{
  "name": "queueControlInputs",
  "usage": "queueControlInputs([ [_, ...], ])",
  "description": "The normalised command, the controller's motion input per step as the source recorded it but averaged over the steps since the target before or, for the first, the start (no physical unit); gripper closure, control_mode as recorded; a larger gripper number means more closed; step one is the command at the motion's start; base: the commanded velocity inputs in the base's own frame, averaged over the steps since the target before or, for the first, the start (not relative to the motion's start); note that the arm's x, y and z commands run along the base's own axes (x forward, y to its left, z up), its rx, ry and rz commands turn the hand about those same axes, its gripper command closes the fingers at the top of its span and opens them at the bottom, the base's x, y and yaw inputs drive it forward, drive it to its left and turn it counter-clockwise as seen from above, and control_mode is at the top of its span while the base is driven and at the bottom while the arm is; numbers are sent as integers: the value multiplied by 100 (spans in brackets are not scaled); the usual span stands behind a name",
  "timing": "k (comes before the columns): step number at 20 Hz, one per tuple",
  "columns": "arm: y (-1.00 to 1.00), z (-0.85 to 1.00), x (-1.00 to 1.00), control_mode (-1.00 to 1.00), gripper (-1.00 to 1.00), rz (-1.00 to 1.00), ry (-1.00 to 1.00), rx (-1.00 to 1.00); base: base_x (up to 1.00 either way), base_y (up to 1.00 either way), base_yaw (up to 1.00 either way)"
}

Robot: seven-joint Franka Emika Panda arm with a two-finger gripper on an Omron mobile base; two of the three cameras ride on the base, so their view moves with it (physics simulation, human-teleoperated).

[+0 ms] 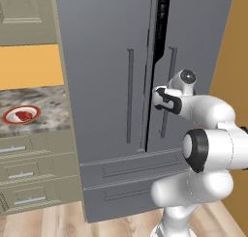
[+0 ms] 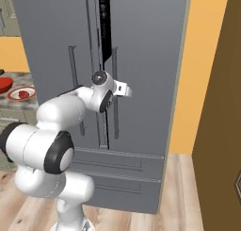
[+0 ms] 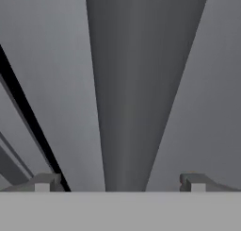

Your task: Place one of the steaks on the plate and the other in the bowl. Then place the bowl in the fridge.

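Observation:
The tall grey fridge (image 1: 106, 86) stands straight ahead, its right door slightly ajar with a dark gap (image 1: 162, 18) near the top. My gripper (image 1: 163, 98) (image 2: 117, 91) is at the right door's long vertical handle (image 2: 115, 65). In the hand view the handle bar (image 3: 136, 84) runs up between my spread fingertips (image 3: 44, 182), and the gripper (image 3: 120, 183) is open, not clamped on it. On the counter to the left the red-rimmed plate (image 1: 9, 116) (image 2: 29, 90) carries a steak (image 1: 23, 115) (image 2: 22, 94). The red bowl (image 2: 4, 84) shows at the frame's edge; its contents are hidden.
Beige drawers (image 1: 29, 173) sit under the marble counter (image 1: 48, 105) left of the fridge. An orange wall (image 2: 188, 84) and a brown panel (image 2: 221, 107) stand to the right. Wooden floor (image 2: 188, 197) lies in front of the fridge's lower drawers (image 1: 126, 173).

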Motion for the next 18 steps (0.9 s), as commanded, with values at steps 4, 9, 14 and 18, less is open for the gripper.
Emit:
queueControlInputs([
  [4,0,0,54,-100,100,3,-3,0,0,0,0],
  [9,-1,0,11,-100,100,1,2,-1,0,0,0],
  [14,-39,44,-52,-100,100,-1,5,-1,0,0,0],
  [18,-60,61,-99,-100,100,0,9,8,0,0,0],
])
